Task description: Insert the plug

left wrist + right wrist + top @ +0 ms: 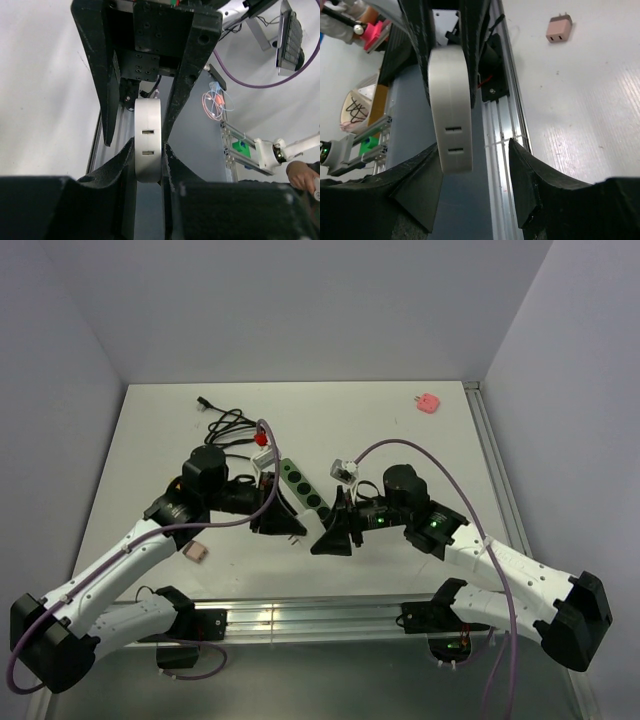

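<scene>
Two robot arms meet over the middle of a white table [150, 450]. The left gripper [148, 146] is clamped on a white, round-edged plastic piece [148, 117] with two small slots in its narrow edge, one finger pressed to each flat side. Gripping the flats leaves the slotted edge bare and facing the right gripper [475, 146]. That gripper's fingers stand spread: the piece lies against one of them, with a clear gap to the other. This reads as a handover or a steadying hold, one arm fixing the part so the other can take or align it. The piece is a plug, not part of a socket body, as its two metal prongs show. Just beyond the two grippers, a long power strip with a green face and white sides [303, 487] lies slantwise on the table, its sockets facing up as the likely destination. Its black cable [228, 423] is coiled toward the far left. A small pink plug [427, 402] sits well apart at the far right, and a duller pink plug [196, 553] lies on the near left beside the left arm. No plug can be seen seated in the green face, so the insertion appears not yet done.
</scene>
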You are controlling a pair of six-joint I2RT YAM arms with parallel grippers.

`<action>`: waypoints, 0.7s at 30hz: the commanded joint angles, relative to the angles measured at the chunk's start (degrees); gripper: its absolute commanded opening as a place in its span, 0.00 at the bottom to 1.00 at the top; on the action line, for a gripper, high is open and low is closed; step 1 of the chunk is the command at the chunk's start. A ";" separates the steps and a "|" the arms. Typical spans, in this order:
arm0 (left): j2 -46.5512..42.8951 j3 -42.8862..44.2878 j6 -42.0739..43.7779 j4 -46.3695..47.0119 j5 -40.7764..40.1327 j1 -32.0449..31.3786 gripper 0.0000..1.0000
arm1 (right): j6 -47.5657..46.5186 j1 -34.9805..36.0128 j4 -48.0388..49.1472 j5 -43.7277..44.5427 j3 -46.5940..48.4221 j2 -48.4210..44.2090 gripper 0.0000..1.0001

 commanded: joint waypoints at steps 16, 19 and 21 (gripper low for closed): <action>0.12 3.14 3.85 -3.20 -9.99 -3.81 0.47 | 6.81 -1.45 11.53 -4.05 0.73 0.26 0.00; -2.16 1.65 2.63 -0.49 -11.78 -3.89 0.61 | 8.13 -2.15 12.49 -3.52 -1.20 -1.41 0.00; -4.18 -0.37 0.69 2.93 -12.05 -3.89 0.61 | 9.79 -2.94 13.46 -3.87 -1.91 -2.46 0.00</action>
